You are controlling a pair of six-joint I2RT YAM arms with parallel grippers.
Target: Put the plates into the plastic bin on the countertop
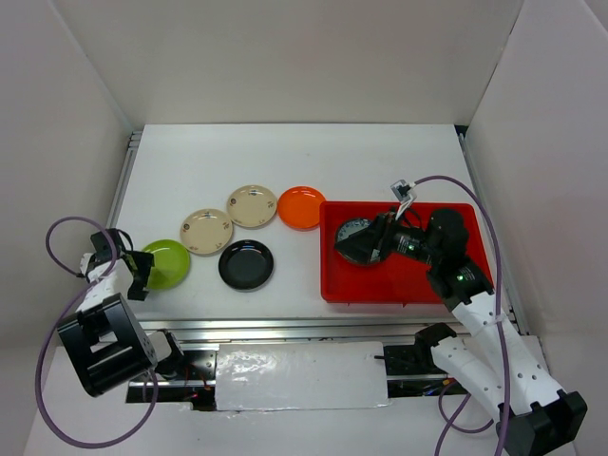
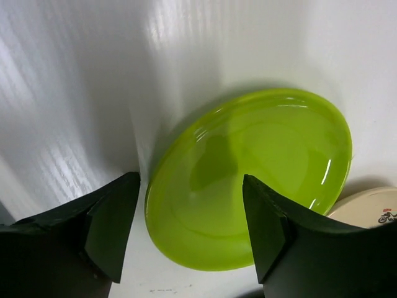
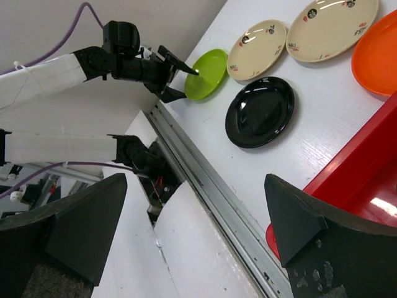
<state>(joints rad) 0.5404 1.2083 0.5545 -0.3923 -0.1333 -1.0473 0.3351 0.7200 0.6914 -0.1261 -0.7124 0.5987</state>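
Note:
The red plastic bin [image 1: 418, 275] lies at the right of the white countertop [image 1: 285, 157]. A grey-blue patterned plate [image 1: 352, 228] lies in its left part, partly hidden by my right gripper [image 1: 364, 245], which hangs open and empty above it. On the countertop lie a lime green plate [image 1: 167, 263], a black plate [image 1: 246, 264], two beige patterned plates [image 1: 206, 231] [image 1: 252, 205] and an orange plate [image 1: 301, 207]. My left gripper [image 2: 189, 205] is open, its jaws standing either side of the near rim of the lime green plate [image 2: 260, 174]. The other plates are in view.
A metal rail [image 1: 285, 328] runs along the table's near edge, and white walls close in the left, back and right. The right wrist view looks left past the bin's wall [image 3: 366, 164] to the black plate [image 3: 259, 112] and the left arm [image 3: 133, 59].

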